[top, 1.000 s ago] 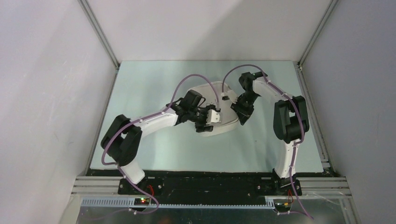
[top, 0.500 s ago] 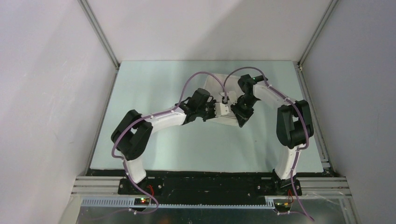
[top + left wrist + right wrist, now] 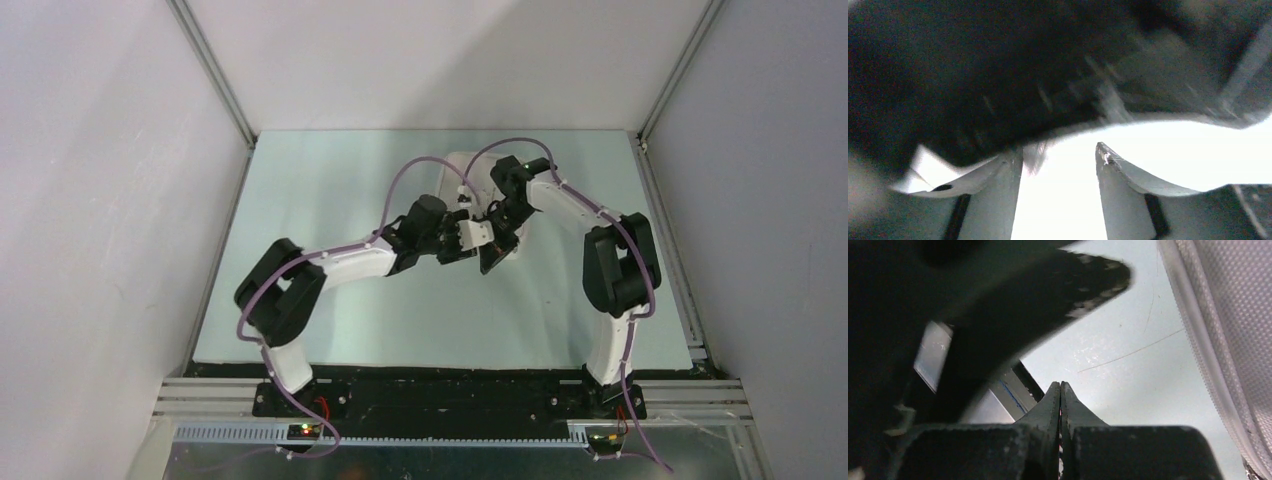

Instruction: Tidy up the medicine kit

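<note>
Both arms have closed in over the far middle of the surface (image 3: 1128, 365), and from above the white spread of the medicine kit (image 3: 1228, 315) looks narrower than a second ago. I judge its lid is being swung over. My left gripper (image 3: 1058, 150) has its fingers apart with glaring white between them; I cannot tell whether it grips. My right gripper (image 3: 1060, 385) is pinched together, nothing visible in it, just beside the kit's edge.

The pale blue-green, smooth desk (image 3: 330, 300) carries the white textured soft zip case (image 3: 468, 168), which sits toward its far middle. Faint hairline scratches mark the desk's surface just beside the case's piped edge.
</note>
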{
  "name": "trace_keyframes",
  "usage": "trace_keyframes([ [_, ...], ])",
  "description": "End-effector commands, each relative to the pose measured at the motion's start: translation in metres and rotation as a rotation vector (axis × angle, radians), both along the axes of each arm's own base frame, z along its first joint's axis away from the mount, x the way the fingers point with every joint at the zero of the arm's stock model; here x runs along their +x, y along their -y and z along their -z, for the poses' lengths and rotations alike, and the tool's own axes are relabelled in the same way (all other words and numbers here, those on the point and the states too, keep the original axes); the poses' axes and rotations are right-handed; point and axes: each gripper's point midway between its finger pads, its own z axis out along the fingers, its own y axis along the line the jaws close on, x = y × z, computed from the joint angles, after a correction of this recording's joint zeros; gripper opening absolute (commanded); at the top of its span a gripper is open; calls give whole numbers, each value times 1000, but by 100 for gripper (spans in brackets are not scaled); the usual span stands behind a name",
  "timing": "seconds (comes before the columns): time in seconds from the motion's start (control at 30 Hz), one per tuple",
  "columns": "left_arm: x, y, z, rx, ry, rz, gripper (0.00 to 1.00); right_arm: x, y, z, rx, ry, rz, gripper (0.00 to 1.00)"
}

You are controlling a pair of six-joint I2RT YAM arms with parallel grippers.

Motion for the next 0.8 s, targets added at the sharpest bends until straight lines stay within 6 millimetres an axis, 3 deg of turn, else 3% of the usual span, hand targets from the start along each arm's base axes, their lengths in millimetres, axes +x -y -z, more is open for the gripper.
trace_keyframes([
  [0.0, -12, -23, -63, -130, 66, 28, 65, 21, -1, -25, 94, 81, 48, 0],
  [0.03, -9, -31, -70, -145, 70, 17, 75, 24, 7, -34, 110, 106, 77, 0],
  [0.1, -9, -45, -87, -169, 84, -11, 81, 32, 20, -48, 145, 169, 134, 4],
  [0.2, -5, -61, -114, -220, 96, -67, 88, 48, 36, -67, 186, 322, 173, 23],
  [0.3, 17, -72, -135, -284, 62, -183, 99, 75, 61, -80, 151, 454, 279, 44],
  [0.33, 30, -80, -128, -313, -18, -261, 99, 91, 64, -86, 163, 480, 355, 55],
  [0.37, 38, -79, -141, -370, -108, -318, 99, 112, 77, -87, 167, 509, 431, 58],
  [0.4, 53, -87, -124, -375, -199, -375, 100, 126, 88, -82, 166, 455, 541, 63],
  [0.43, 62, -86, -139, -450, -302, -443, 100, 139, 93, -83, 169, 437, 627, 64],
  [0.47, 76, -92, -121, -466, -400, -489, 100, 153, 102, -77, 158, 424, 676, 76],
  [0.5, 84, -91, -134, -548, -489, -537, 100, 164, 107, -74, 138, 432, 724, 81],
  [0.53, 94, -96, -122, -577, -572, -569, 100, 175, 111, -67, 117, 430, 745, 87],
  [0.63, 115, -105, -114, -704, -784, -671, 100, 199, 122, -49, 47, 409, 820, 90],
  [0.77, 117, -128, -107, -710, -794, -698, 100, 229, 128, -26, -3, 396, 889, 80],
])
